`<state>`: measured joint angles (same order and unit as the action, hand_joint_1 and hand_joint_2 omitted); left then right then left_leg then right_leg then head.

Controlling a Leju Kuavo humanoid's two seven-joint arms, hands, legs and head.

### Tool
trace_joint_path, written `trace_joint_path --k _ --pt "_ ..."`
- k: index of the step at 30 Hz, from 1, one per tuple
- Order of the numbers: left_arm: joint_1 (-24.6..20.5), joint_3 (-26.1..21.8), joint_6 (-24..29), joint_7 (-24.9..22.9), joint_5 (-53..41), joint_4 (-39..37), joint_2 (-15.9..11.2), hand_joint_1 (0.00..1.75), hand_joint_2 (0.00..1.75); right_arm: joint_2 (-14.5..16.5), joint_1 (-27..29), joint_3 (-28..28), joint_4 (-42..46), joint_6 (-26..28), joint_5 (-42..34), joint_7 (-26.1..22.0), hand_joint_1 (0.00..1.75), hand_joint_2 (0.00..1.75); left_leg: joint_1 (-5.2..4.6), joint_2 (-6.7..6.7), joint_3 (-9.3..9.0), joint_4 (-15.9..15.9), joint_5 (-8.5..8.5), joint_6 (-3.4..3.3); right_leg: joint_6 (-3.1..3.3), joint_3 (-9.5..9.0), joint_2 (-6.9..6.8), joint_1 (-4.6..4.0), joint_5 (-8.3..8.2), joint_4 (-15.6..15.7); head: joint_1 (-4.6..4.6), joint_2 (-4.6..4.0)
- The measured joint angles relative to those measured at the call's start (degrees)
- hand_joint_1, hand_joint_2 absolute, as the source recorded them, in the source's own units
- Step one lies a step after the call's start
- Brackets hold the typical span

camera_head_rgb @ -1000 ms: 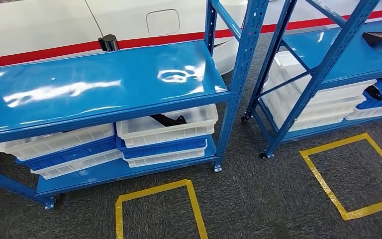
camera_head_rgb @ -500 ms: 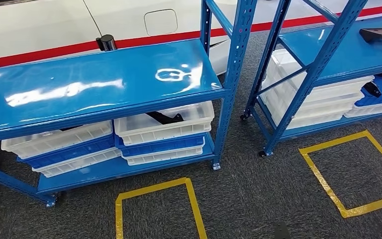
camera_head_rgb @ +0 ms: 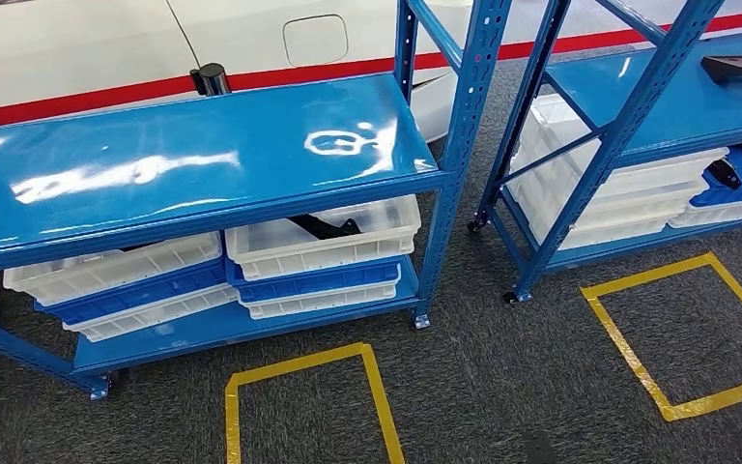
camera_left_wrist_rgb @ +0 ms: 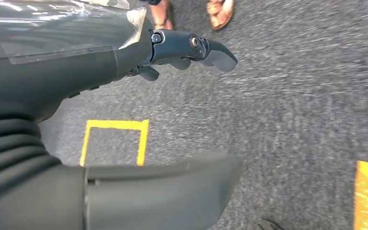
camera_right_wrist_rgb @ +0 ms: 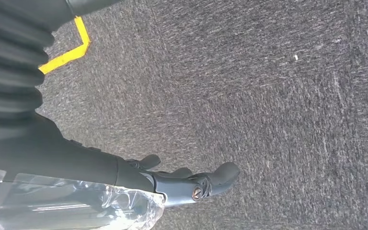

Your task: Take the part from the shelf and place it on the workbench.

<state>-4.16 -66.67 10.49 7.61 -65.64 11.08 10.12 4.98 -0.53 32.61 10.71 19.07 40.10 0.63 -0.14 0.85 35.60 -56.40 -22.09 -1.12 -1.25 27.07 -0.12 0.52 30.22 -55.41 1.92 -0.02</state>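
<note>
A black, angular part [camera_head_rgb: 327, 228] lies in the upper white plastic tray [camera_head_rgb: 328, 246] on the bottom level of the left blue metal shelf [camera_head_rgb: 203, 164], under its glossy bare top board. A second blue shelf [camera_head_rgb: 628, 116] stands to the right, stacked with more white and blue trays. Yellow tape squares [camera_head_rgb: 301, 401] mark the grey carpet. The left hand [camera_left_wrist_rgb: 124, 120] and right hand [camera_right_wrist_rgb: 139, 177] both hang over the carpet, fingers apart, holding nothing.
</note>
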Motion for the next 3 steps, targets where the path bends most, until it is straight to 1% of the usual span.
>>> trace_joint_path --k 3 --pt "-0.01 -0.08 0.02 -1.27 -0.07 0.0 0.01 0.0 1.75 0.0 0.01 0.0 -0.01 -0.03 0.07 0.34 0.0 1.75 -0.05 0.0 0.0 -0.01 0.0 0.0 -0.02 0.0 0.0 0.04 -0.01 0.0 0.0 0.0"
